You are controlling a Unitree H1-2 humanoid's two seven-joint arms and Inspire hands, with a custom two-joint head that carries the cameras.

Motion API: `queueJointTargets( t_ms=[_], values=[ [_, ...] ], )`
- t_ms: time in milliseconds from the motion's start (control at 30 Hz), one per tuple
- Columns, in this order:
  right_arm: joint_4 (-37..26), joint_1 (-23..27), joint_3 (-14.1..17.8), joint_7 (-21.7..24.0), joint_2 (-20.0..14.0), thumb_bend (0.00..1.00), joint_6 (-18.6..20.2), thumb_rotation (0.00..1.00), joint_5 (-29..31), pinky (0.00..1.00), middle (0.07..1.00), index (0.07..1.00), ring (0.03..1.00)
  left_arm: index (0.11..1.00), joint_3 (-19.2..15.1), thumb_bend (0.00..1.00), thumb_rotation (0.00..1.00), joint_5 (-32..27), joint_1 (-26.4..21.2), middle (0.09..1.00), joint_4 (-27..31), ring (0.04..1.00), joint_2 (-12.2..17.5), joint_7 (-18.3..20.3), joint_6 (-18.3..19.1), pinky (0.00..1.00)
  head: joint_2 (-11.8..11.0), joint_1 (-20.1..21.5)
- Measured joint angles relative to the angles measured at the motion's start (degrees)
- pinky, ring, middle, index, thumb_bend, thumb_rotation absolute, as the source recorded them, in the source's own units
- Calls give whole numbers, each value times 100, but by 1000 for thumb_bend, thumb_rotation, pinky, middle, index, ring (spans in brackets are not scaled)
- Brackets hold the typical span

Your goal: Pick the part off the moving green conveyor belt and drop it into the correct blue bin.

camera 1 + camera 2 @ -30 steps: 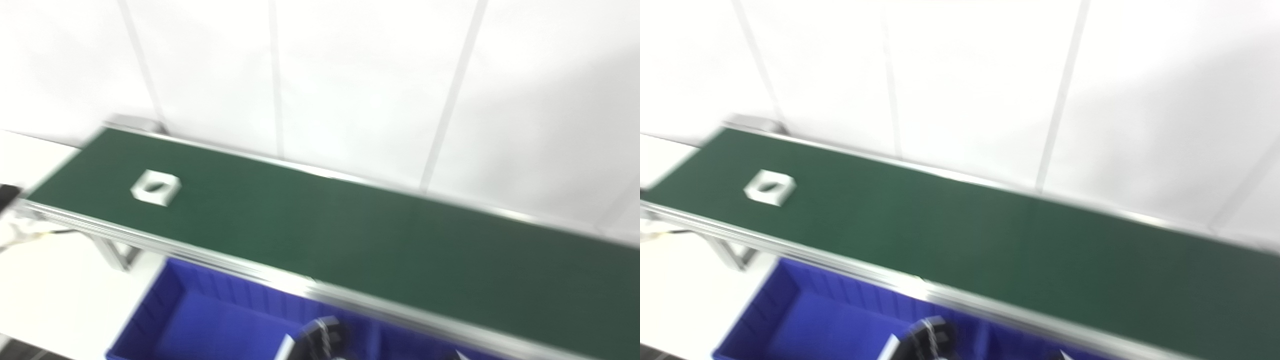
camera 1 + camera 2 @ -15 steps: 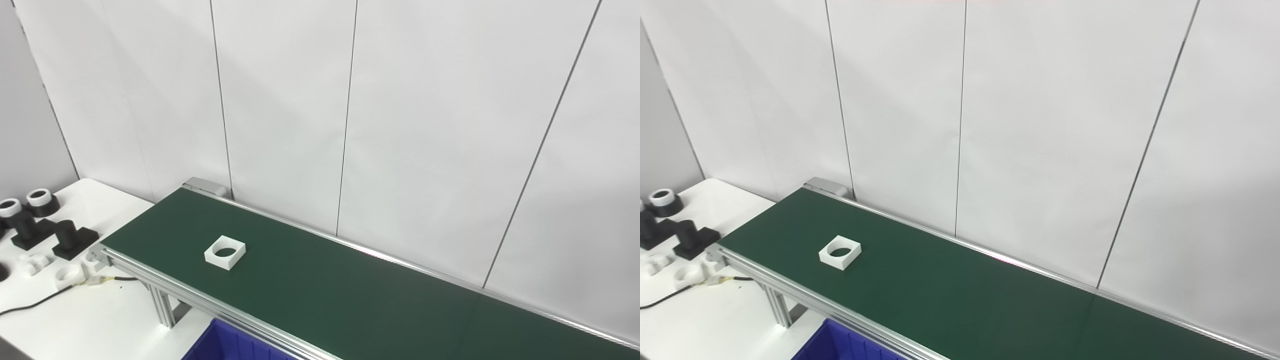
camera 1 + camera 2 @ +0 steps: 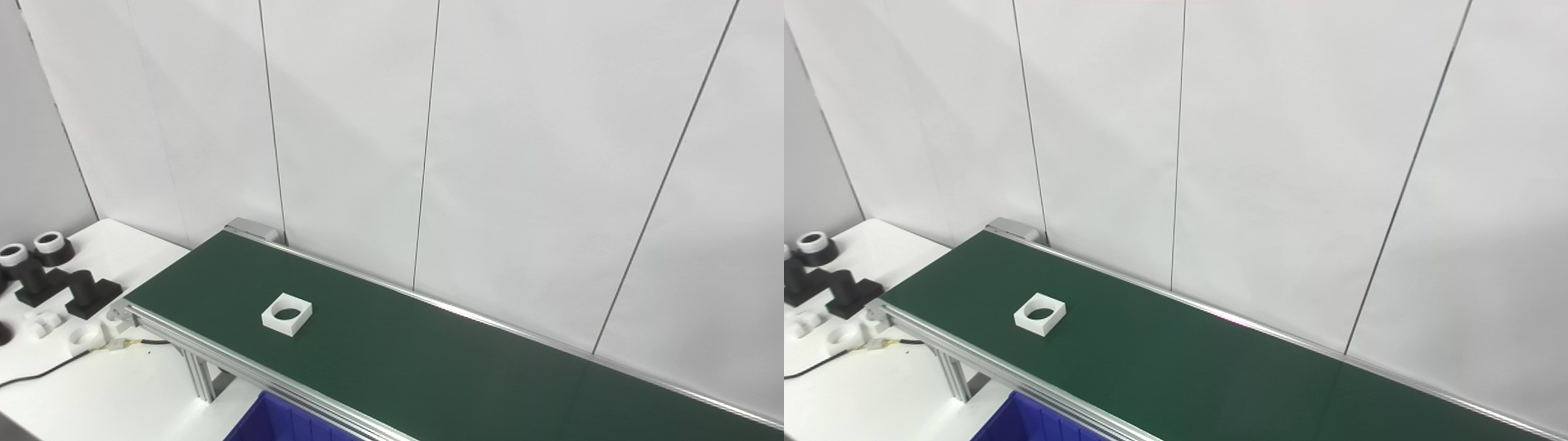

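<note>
A white square part with a round hole [image 3: 286, 315] lies flat on the green conveyor belt [image 3: 429, 361], near its left end; it also shows in the right eye view [image 3: 1040, 314]. A corner of a blue bin [image 3: 288, 422] shows at the bottom edge, below the belt's near rail. Neither hand is in view.
A white table [image 3: 92, 380] at the left holds black stands [image 3: 86, 293], white-topped black rings [image 3: 52, 245], small white parts [image 3: 82, 334] and a black cable [image 3: 37, 375]. The belt's aluminium rail [image 3: 245, 367] and leg [image 3: 199, 380] stand beside the bin. White wall panels rise behind.
The camera has tilted up since one second ago, so most of the bin and the dark hand at the bottom have left the picture. Over the last half second the white part has moved right along the belt.
</note>
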State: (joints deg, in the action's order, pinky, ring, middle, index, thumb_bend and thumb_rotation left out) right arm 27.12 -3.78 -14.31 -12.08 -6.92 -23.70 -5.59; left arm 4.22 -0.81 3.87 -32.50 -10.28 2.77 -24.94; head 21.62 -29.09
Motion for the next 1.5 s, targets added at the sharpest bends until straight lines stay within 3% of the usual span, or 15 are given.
queueJointTargets(
  t_ms=[600, 933, 1500],
  values=[
    [-20, -4, -28, -63, -5, 459, 0, 119, -77, 548, 781, 790, 717, 654, 7, 820, 0, -10, 26, 695, 169, 671, 0, -27, 0, 660, 167, 220],
    [-97, -2, -26, -64, -16, 477, 0, 4, -78, 574, 775, 792, 721, 666, 14, 783, 0, -2, 30, 719, 186, 692, 0, -43, 0, 690, 299, 360],
    [-269, -15, -2, -73, -51, 508, 0, 23, -170, 588, 772, 781, 722, 671, 21, 758, 0, -6, 63, 723, 384, 696, 0, -36, 0, 696, 571, 475]
  ],
)
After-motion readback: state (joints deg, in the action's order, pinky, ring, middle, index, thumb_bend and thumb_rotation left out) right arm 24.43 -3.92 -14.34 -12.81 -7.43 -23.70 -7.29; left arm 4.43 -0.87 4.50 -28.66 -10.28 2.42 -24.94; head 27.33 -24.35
